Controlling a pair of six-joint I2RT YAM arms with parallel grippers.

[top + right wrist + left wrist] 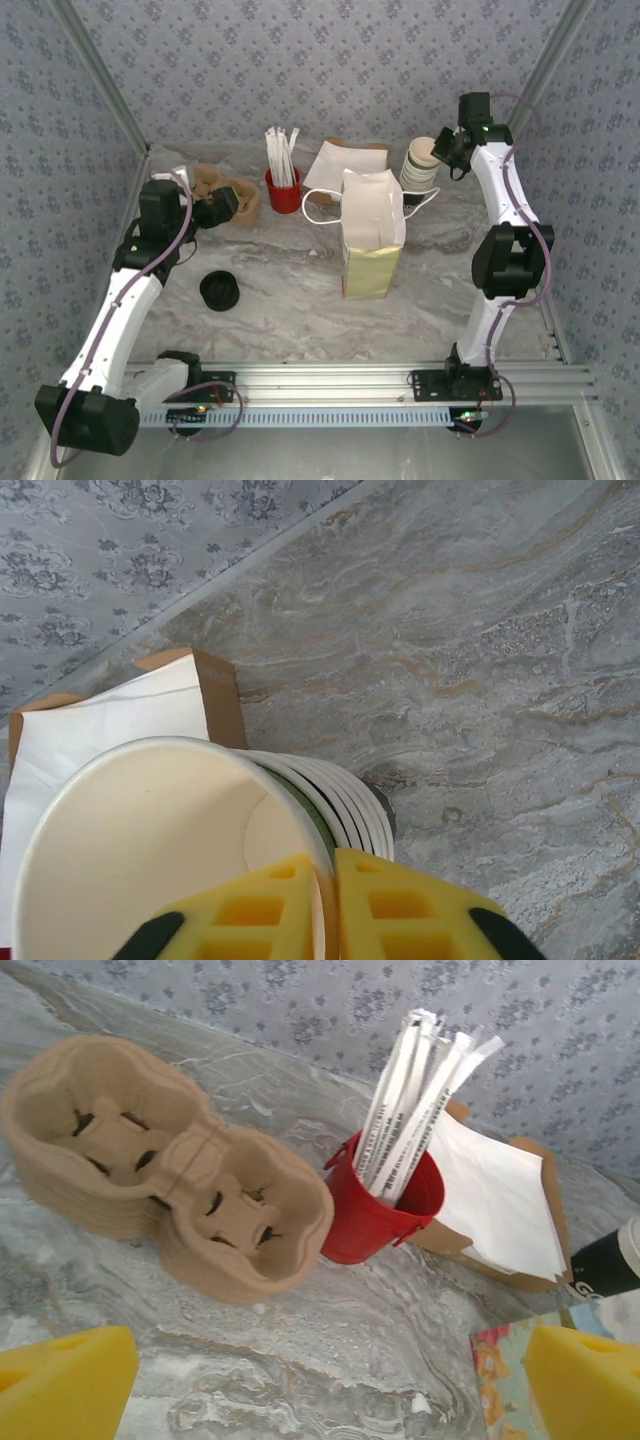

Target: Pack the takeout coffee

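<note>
I am clamping my right claw (328, 872) on the rim of the top white cup (150, 840), one finger inside, likely to peel it free. My left claw (325, 1380) is hanging spread and empty by the far-left carrier (160, 1170). The black lid (219, 290) is sitting near-left of the bag (372, 240).

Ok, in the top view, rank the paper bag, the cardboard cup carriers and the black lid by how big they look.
1. Paper bag, clearly largest.
2. Cardboard cup carriers, partly hidden but still wider than the lid.
3. Black lid, smallest.
</note>
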